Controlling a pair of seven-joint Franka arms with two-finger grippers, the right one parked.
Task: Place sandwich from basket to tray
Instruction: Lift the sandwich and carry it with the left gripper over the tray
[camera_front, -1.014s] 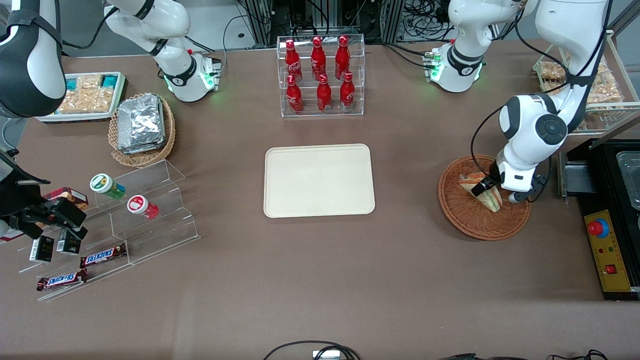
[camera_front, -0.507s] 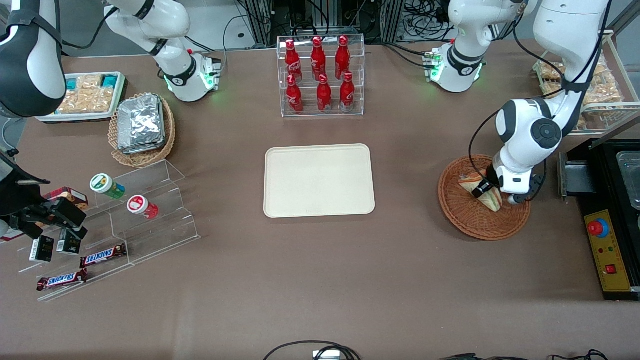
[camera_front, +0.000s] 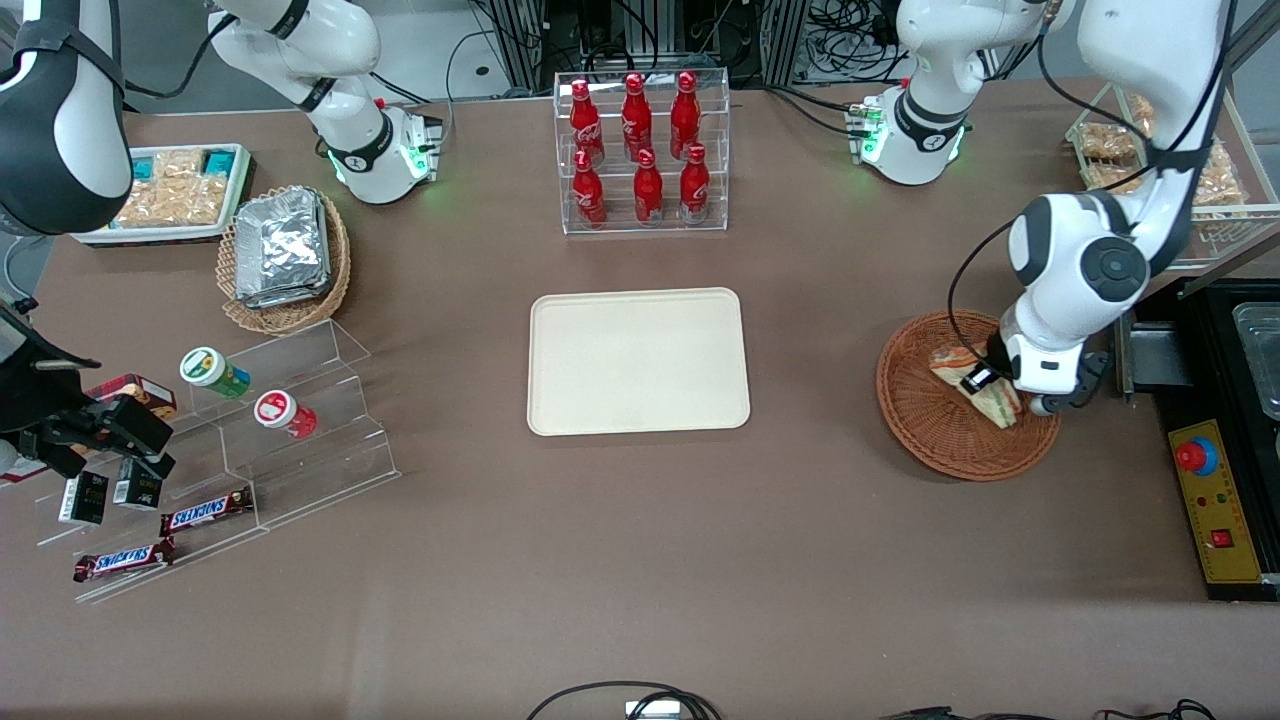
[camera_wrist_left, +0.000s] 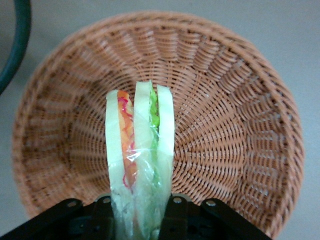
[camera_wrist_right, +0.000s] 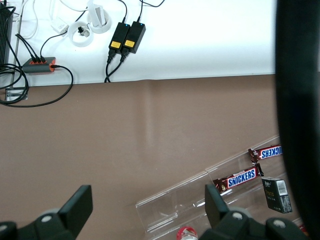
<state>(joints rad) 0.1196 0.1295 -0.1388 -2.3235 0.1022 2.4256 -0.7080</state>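
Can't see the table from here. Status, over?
Gripper down in the basket, shut on the sandwich. Sandwich not lifted clear. Tray bare, open table between basket and tray.

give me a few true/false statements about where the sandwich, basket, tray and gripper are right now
1. The sandwich sits between the fingers of the gripper. True.
2. The sandwich lies on the tray. False: it is over the basket, and nothing lies on the tray.
3. The basket stands toward the working arm's end of the table from the tray. True.
4. The basket holds foil packets. False: only the sandwich shows in it.
5. The gripper is at the basket. True.
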